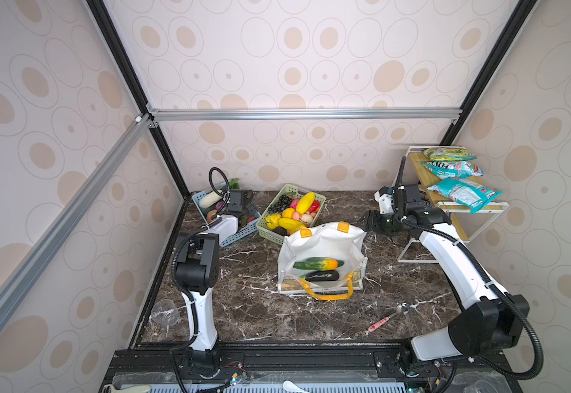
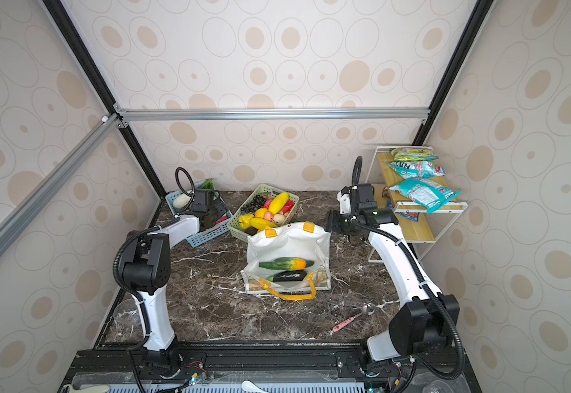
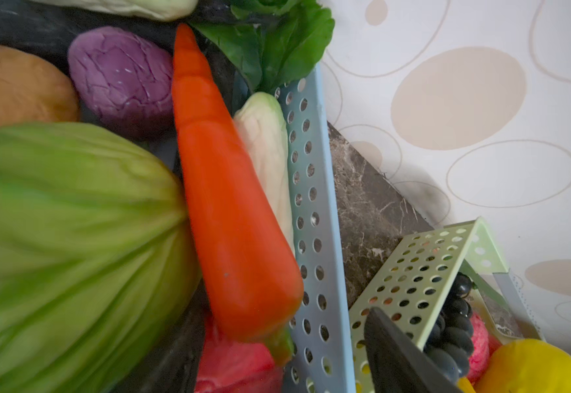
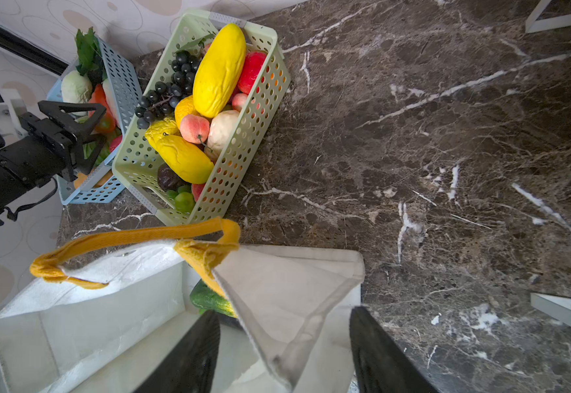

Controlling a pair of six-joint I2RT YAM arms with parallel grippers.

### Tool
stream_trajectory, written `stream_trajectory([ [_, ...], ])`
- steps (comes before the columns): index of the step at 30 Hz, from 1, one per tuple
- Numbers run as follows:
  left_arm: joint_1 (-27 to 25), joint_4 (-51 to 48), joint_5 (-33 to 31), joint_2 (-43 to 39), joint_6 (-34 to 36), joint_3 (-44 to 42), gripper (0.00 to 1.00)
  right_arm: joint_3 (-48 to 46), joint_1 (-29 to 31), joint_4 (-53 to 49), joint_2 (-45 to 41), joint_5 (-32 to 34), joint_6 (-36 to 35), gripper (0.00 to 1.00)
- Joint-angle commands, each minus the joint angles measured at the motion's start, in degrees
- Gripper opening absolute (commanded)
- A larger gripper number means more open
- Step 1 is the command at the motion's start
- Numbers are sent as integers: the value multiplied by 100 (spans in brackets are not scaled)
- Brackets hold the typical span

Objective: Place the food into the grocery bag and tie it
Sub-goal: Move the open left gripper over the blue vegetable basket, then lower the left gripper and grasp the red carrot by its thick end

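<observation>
Left wrist view: carrot [image 3: 229, 204] lying in blue basket [image 3: 311, 204], against its wall, beside green cabbage [image 3: 73, 238]. Am hovering left gripper [image 4: 102, 126] over basket by carrot, jaws apart, nothing clamped. Meanwhile right gripper [image 4: 284, 313] jaws also apart, straddling far corner of grocery bag [image 1: 324, 238]; fabric not pinched, as far as I can tell. Bag standing open mid-worktop [image 1: 243, 306], gourd [image 1: 318, 263] and eggplant [image 1: 323, 275] already inside. Step in hand: picking carrot. Next move, I judge: lowering, closing on thick end, lifting clear of wall, carrying to bag mouth.
</observation>
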Motion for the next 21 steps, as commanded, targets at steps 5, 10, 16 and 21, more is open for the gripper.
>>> stream_trajectory([
  [5, 45, 157, -353, 370, -472, 456, 73, -28, 34, -25, 5, 27, -19, 64],
  [10, 50, 182, -597, 608, -730, 594, 67, -81, 32, -76, -7, 40, -19, 64],
  [16, 50, 138, -804, 687, -791, 565, 57, -211, 39, -46, -84, 90, -62, 64],
  [21, 50, 236, -789, 570, -811, 417, 47, -207, 39, -101, -44, 80, -84, 64],
])
